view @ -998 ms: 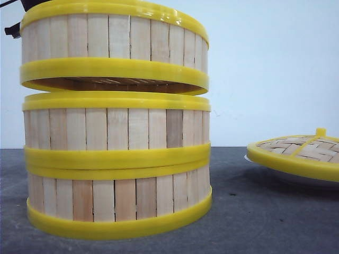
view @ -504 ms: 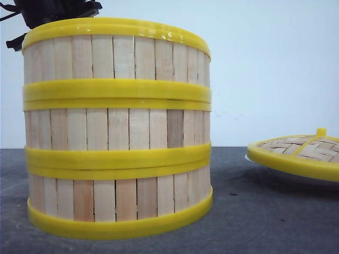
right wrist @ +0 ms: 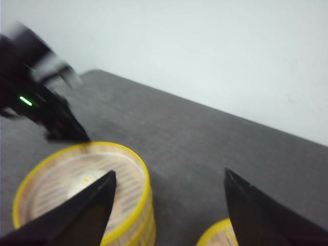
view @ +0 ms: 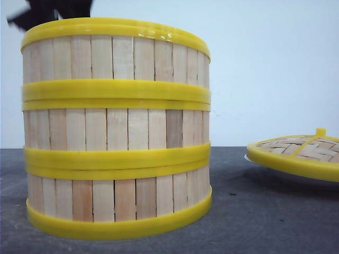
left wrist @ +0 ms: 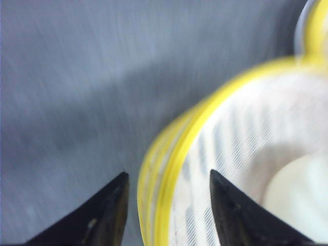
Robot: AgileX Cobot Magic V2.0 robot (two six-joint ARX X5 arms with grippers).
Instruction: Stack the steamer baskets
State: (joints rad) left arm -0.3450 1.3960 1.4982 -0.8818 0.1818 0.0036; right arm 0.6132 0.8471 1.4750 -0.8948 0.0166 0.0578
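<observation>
The three steamer baskets form one stack at the left of the front view: top basket (view: 116,58), middle basket (view: 116,127), bottom basket (view: 116,198), with their yellow rings meeting. My left gripper (left wrist: 168,174) is open, its fingers standing either side of the top basket's rim (left wrist: 169,169) without touching it; this view is motion-blurred. Above the stack the left arm (view: 53,10) shows only as a dark smear. My right gripper (right wrist: 169,171) hangs open and empty over the table, to the right of the stack (right wrist: 136,205).
The woven bamboo lid (view: 296,151) lies on a white plate (view: 296,179) at the right, and its edge (right wrist: 218,233) shows below my right gripper. A pale round thing (right wrist: 84,184) lies inside the top basket. The grey tabletop (view: 254,222) stretches between stack and plate.
The top basket came down from just above the stack onto the middle basket and rests there. The left gripper, sharp half a second ago, is now a blur above the rim.
</observation>
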